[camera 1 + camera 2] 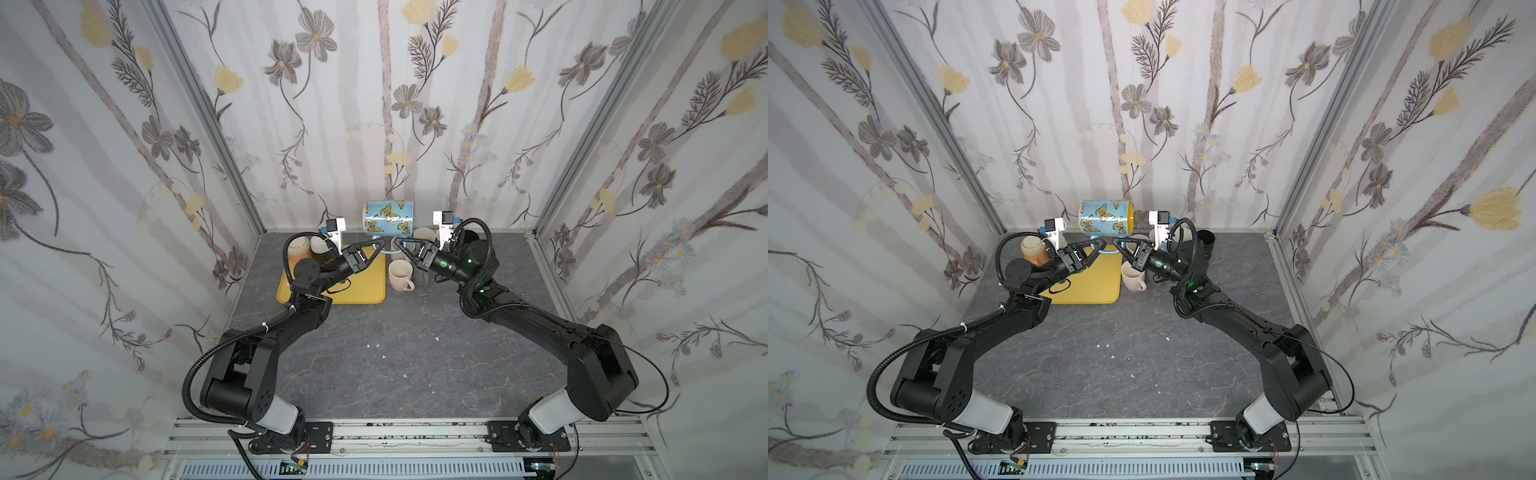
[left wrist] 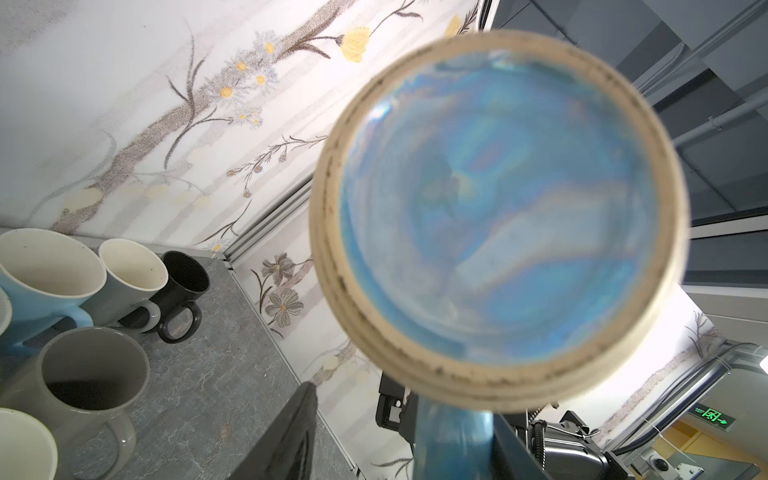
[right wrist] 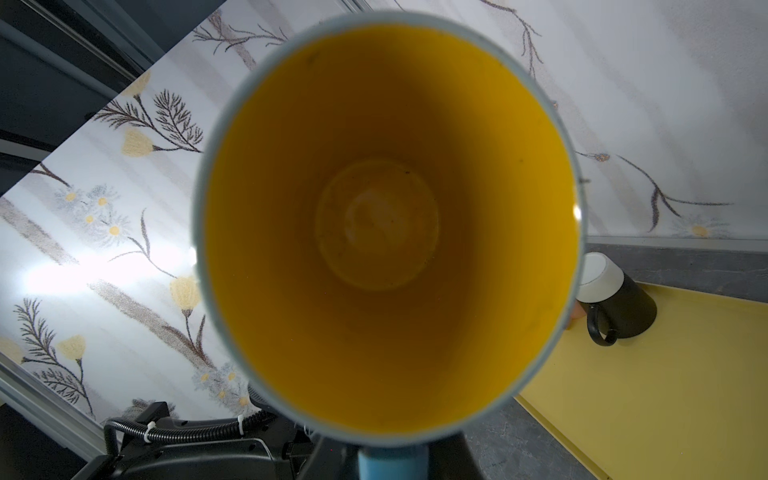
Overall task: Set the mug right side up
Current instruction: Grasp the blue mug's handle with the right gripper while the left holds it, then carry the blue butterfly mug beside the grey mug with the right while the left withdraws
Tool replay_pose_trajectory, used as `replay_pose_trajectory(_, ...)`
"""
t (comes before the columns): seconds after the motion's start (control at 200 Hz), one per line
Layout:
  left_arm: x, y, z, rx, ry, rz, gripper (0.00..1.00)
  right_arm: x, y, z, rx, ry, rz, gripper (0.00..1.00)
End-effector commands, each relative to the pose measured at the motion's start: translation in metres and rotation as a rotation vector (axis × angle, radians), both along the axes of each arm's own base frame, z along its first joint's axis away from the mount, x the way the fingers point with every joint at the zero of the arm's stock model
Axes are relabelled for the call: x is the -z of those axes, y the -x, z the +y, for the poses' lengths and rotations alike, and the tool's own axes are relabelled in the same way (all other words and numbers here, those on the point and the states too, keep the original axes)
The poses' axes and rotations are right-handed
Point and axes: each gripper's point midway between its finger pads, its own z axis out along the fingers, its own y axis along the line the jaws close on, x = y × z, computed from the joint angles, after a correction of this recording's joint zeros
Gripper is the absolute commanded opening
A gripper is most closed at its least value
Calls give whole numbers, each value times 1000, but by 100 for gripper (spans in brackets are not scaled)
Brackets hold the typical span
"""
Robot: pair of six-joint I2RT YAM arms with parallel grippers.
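The butterfly mug is held up off the worktop, lying on its side in both top views, its yellow-lined mouth toward the right claw and its base toward the left claw. Both claws meet just below the mug, at its blue handle.

The right claw is pinched nearly closed on that handle — in the right wrist view the blue handle runs down between its jaws while the mug's yellow interior fills the frame just above. The left claw stands about half parted beside the handle; in the left wrist view one dark finger sits apart from the blue handle, and the mug's round unglazed foot ring looms right over it. Whether the other left finger touches the handle I cannot tell.

Below the mug lies a yellow tray, with upturned mugs at its far end — a black-and-white one shows in the right wrist view. On the mug's mouth side, upright mugs cluster on the worktop: a pink one, a grey one and a black one among them.
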Motion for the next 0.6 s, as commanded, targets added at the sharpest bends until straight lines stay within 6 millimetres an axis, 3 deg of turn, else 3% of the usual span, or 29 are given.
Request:
replay_pose_trajectory(0.0,-6,6,-2,12,-33,-50,56,-48,9,-22,67,-126,-165,0)
replay_pose_trajectory(0.4,-1,4,-6,0,-143,-69,60,-31,-11,-69,238,-64,-120,0)
replay_pose_trajectory(0.48,2,2,-6,-7,-162,-65,60,-19,-20,-84,303,-14,-74,0)
replay_pose_trajectory(0.599,8,-4,-5,-26,-196,-56,60,26,-43,-118,452,106,104,0)
